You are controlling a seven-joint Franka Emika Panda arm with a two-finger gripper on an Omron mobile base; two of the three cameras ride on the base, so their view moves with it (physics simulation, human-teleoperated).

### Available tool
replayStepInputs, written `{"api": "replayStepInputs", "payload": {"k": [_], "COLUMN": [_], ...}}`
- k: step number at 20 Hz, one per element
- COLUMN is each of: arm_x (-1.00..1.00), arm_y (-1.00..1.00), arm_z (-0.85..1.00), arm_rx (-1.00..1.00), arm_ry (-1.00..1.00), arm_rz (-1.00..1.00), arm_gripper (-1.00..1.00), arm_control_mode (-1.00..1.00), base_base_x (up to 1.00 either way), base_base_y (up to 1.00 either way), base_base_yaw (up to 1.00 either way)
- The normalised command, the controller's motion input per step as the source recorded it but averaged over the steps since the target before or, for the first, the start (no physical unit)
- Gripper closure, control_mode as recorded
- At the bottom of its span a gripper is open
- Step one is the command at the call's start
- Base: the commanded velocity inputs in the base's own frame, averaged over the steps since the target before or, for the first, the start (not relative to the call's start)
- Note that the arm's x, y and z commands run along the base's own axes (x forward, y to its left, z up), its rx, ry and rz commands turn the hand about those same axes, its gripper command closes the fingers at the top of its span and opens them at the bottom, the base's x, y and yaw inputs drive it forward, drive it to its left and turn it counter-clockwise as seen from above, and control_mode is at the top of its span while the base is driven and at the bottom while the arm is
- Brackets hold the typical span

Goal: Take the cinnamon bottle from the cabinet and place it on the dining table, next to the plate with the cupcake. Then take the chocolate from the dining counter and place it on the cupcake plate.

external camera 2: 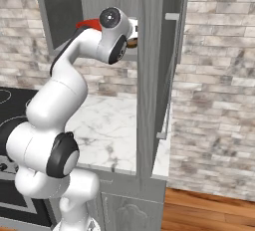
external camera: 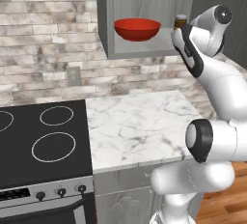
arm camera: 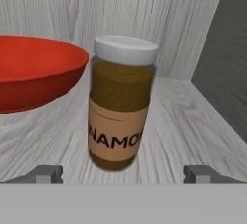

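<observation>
gripper [arm camera: 123, 175]: my jaws stand wide apart with nothing between them; one fingertip [arm camera: 46, 174] sits low at the left of the hand view, the other low at the right.
cinnamon bottle [arm camera: 121, 103]: upright on the cabinet shelf [arm camera: 193, 121], straight ahead of my hand and centred in the gap between the tips, not yet touched. White cap on top, label facing me.
step in hand: I judge this as the final reach for the first pick; the bottle is still on its shelf, so nothing has gone to the dining table yet.
how I'd do it: I'd push straight in until the tips flank the label, level with the middle of the body and below the cap, then close squarely so it does not tip.
red bowl [arm camera: 34, 73]: just beside the bottle in the hand view. I cannot tell whether the rim touches it. I'd keep that tip off the rim.
withdrawal: lift slightly, then draw straight back out.
cabinet side wall [arm camera: 226, 63]: near the bottle on the other side; little room to swing.
back panel [arm camera: 144, 10]: behind the bottle; I'd stop well short of it.
</observation>
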Motion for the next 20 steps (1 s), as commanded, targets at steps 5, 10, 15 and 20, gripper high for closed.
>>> {"api": "replayStepInputs", "payload": {"k": [5, 10, 15, 20], "arm_x": [0.17, 0.15, 0.16, 0.14], "arm_y": [-0.02, 0.0, 0.0, -0.04], "arm_z": [0.0, -0.02, -0.07, -0.07], "arm_rx": [0.0, 0.01, 0.04, 0.08], "arm_ry": [0.0, 0.0, 0.0, 0.0], "arm_rz": [0.0, 0.0, 0.0, 0.0], "arm_gripper": [-1.0, -1.0, -1.0, -1.0], "arm_control_mode": [-1.0, -1.0, -1.0, -1.0], "base_base_x": [0.0, 0.0, 0.0, 0.0], "base_base_y": [0.0, 0.0, 0.0, 0.0], "base_base_yaw": [0.0, 0.0, 0.0, 0.0]}}
